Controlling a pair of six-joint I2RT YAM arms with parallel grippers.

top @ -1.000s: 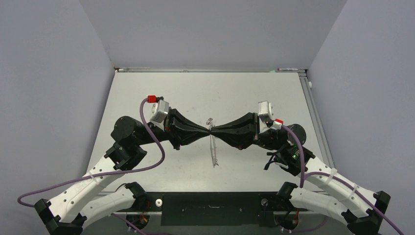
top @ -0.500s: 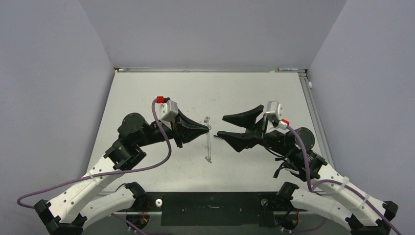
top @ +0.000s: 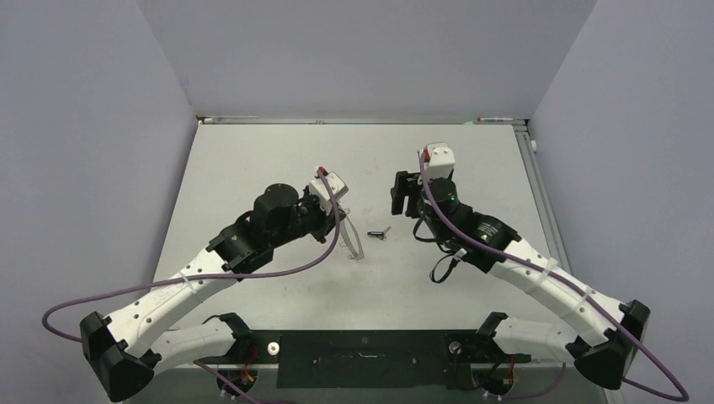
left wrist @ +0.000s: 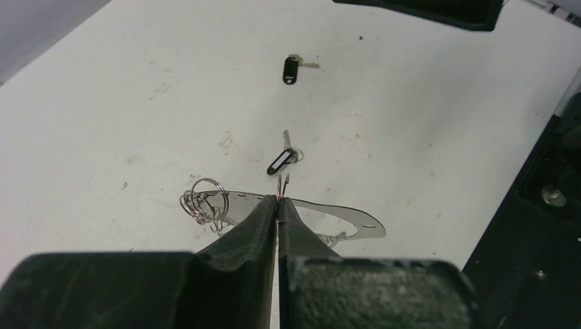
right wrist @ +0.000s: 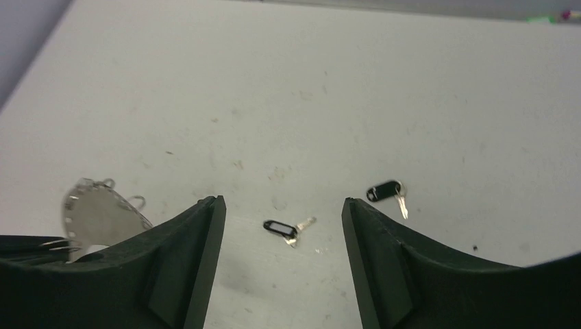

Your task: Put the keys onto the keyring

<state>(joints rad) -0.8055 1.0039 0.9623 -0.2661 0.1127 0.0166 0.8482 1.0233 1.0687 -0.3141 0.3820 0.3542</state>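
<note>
Now L gripper (left wrist: 277, 200), arm stretched toward far-right corner, pinches keyring (left wrist: 356, 223) on edge, running near-to-far; R gripper (right wrist: 282, 203), tilted down, spread above flat keys (right wrist: 275, 225).

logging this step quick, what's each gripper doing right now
left gripper: shut on the keyring
right gripper: open, holding nothing

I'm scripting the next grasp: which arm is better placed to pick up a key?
Right. The right end effector is open with a loose key just ahead of it; the left end effector is shut on the keyring, so it looks occupied.
</note>
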